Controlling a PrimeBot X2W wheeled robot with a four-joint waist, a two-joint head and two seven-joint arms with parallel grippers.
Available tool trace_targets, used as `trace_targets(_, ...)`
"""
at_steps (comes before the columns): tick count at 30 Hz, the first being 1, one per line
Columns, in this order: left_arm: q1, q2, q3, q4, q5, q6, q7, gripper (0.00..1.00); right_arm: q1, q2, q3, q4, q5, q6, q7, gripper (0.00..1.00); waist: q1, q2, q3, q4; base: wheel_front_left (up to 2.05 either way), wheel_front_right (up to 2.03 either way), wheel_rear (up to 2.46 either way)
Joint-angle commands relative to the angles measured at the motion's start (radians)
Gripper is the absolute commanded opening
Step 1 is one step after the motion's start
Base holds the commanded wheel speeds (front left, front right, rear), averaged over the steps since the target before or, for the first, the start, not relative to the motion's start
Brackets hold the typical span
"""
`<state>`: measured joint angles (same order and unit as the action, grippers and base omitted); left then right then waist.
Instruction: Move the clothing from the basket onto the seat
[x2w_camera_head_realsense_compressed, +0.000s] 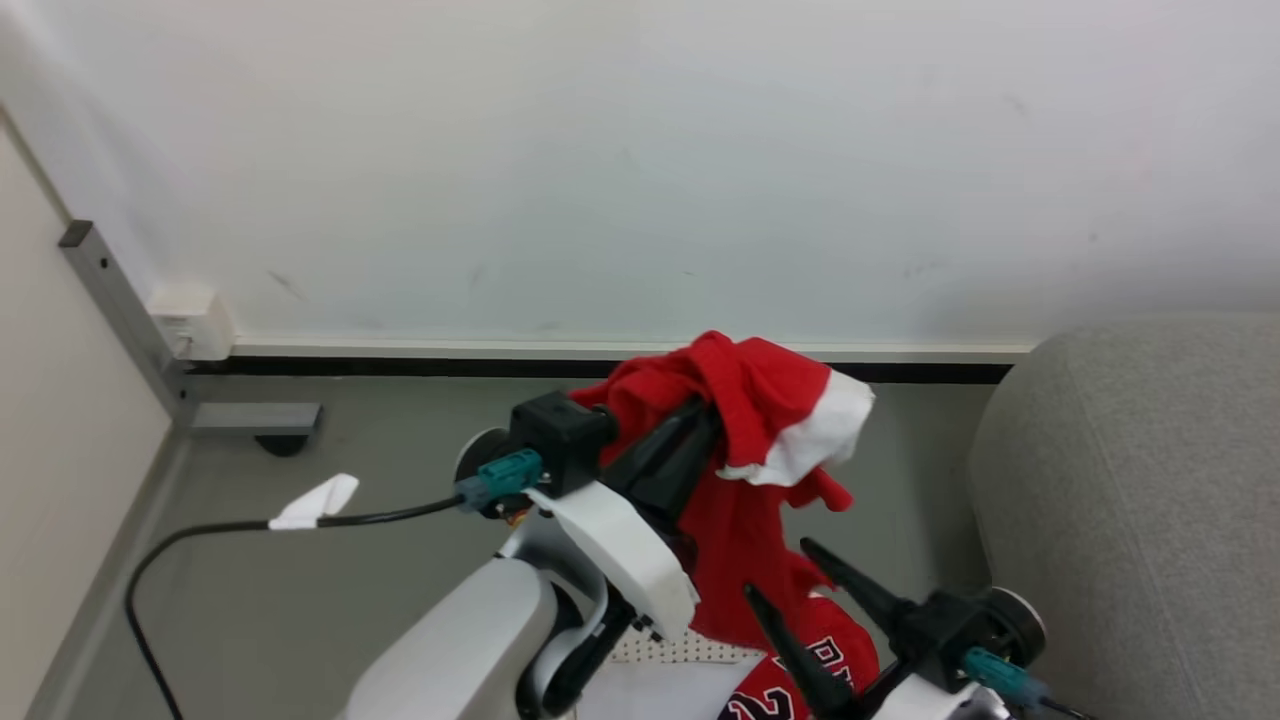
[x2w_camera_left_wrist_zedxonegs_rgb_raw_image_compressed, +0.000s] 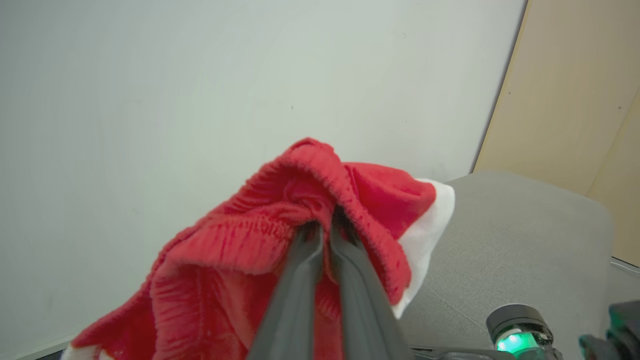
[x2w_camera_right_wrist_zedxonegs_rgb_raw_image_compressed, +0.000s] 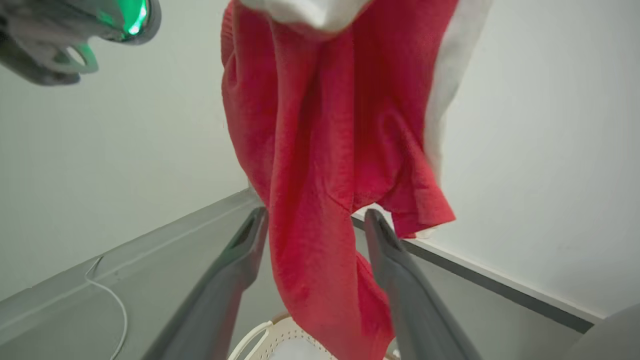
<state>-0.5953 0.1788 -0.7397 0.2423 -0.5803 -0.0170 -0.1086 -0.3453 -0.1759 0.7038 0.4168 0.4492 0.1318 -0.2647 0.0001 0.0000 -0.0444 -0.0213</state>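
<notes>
Clothing: a red piece with a broad white band, raised above the basket; it is bunched over the left hand's fingers and hangs down from them in long folds.
Jersey: red with black lettering edged in white, lying low at the bottom of the head view by the basket, partly hidden behind the right hand.
Basket: cream-white with rows of small holes, on the floor under the hanging cloth; its rim also shows at the bottom of the right wrist view.
Seat: large, light grey and upholstered, with a rounded edge, just right of the basket.
Left hand: fingers pressed together on a fold of the red cloth, held up in front of the wall.
Right hand: fingers spread wide, gripping nothing; in its wrist view the hanging cloth falls between them, and contact cannot be told.
Floor: grey, behind a black cable with a white tag that runs from the left hand's wrist.
Wall: plain white.
</notes>
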Motion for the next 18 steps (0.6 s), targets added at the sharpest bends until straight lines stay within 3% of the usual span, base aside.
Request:
trace_targets(1, 0.009, -0.007, -0.007, -0.009, -0.008, -0.004, 0.006, 0.0, -0.032, 0.01, 0.029, 0.045, 0.015, -0.002, 0.001, 1.0, -0.0001, 0.0, -0.007, 0.021, 0.0, 0.0, 0.0)
trace_targets(4, 0.014, -0.027, -0.019, -0.024, -0.024, -0.01, 0.017, 0.0, -0.071, 0.031, 0.053, 0.14, 0.029, -0.002, 0.001, 1.0, -0.0001, 0.0, -0.013, 0.044, 0.0, 0.0, 0.0)
trace_targets(10, 0.016, -0.046, -0.043, -0.066, -0.036, -0.014, 0.044, 0.0, -0.116, 0.086, 0.003, 0.29, 0.038, -0.002, 0.001, 1.0, -0.0001, 0.0, -0.024, 0.101, 0.0, 0.0, 0.0)
trace_targets(16, 0.023, -0.05, -0.06, -0.089, -0.044, -0.017, 0.06, 0.0, -0.135, 0.113, 0.009, 0.324, 0.068, -0.002, 0.001, 1.0, -0.0001, 0.0, -0.031, 0.143, 0.0, 0.0, 0.0)
trace_targets(17, 0.024, -0.048, -0.06, -0.092, -0.044, -0.014, 0.062, 0.0, -0.137, 0.115, 0.01, 0.329, 0.075, -0.002, 0.001, 0.89, -0.0001, 0.0, -0.031, 0.147, 0.0, 0.0, 0.0)
trace_targets(18, 0.025, -0.046, -0.06, -0.094, -0.045, -0.013, 0.062, 0.0, -0.14, 0.116, 0.011, 0.334, 0.078, -0.002, 0.001, 0.41, -0.0001, 0.0, -0.031, 0.151, 0.0, 0.0, 0.0)
